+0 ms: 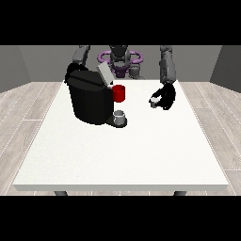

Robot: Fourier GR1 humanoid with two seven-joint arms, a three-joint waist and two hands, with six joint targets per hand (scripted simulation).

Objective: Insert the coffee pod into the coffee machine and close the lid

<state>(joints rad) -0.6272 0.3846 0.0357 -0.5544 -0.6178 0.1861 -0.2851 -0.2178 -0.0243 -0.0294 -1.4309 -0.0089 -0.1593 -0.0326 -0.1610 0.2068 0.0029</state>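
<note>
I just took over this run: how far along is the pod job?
Done: the hand at the view's right appears to hold a small pale thing, likely the coffee pod. In hand: it is off the table, apart from the coffee machine. Left: inserting it and closing the raised lid.

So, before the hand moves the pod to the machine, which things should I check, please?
1. Pod in hand: a small pale thing, probably the coffee pod, sits at the hand at the view's right: ok.
2. Lid open: the grey lid of the coffee machine stands tilted up: ok.
3. Pod slot free: its inside is hidden: cannot tell.
4. Path to the machine: the red cup-like part on the pod's side is the machine's own pod holder, not in the way: ok.
5. Grey cup on the machine's base, apart from the path: ok.
6. Other hand: hidden behind the machine: cannot tell.
</note>
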